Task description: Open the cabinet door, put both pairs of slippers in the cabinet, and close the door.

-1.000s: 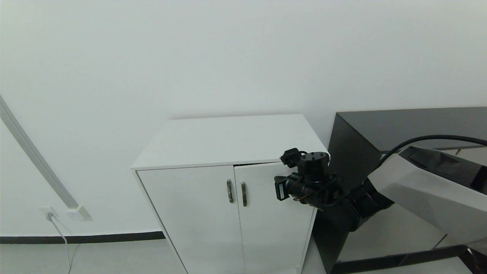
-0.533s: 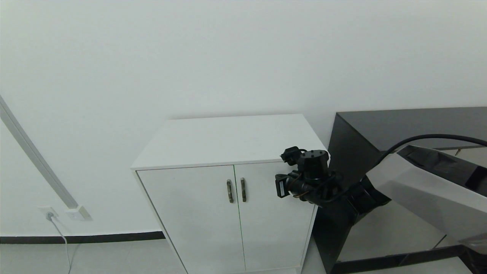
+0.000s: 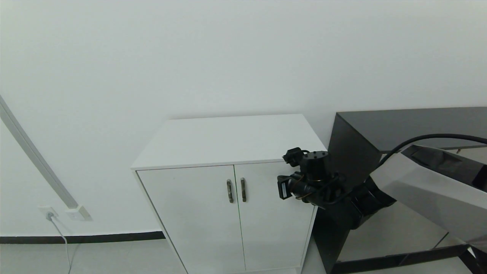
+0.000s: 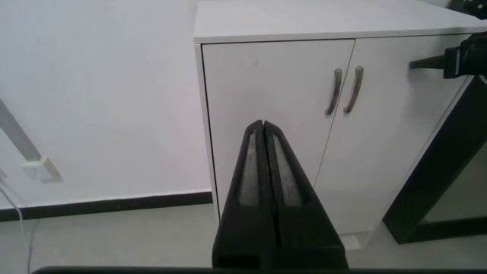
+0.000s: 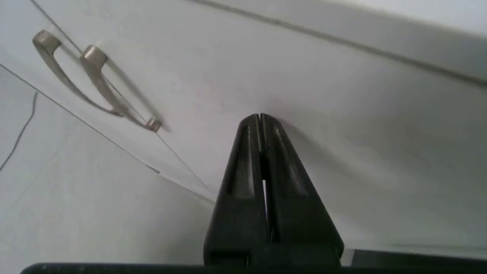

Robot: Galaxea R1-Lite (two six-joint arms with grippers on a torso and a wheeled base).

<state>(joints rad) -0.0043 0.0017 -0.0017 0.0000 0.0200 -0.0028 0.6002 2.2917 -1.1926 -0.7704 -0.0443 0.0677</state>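
The white cabinet (image 3: 228,140) stands on the floor against the pale wall, just beside a dark table (image 3: 399,125) on its right. Both doors are shut, the left door (image 3: 190,213) and the right door (image 3: 266,232) meeting flush at the middle, where the two metal handles (image 3: 229,191) (image 3: 243,189) hang side by side.

We see the right tool (image 5: 260,120) with its fingers (image 5: 243,175) pressed together and nothing between them. Its tips sit against the upper face of the right door, out toward the hinge side and well apart from the handles.

The left tool (image 4: 263,125) is also pinched closed and holds nothing. It hangs low in front of the cabinet, pointing at the left door and well apart from it.

On the wall to the cabinet's left we note a socket (image 3: 47,213) with a cable hanging down.
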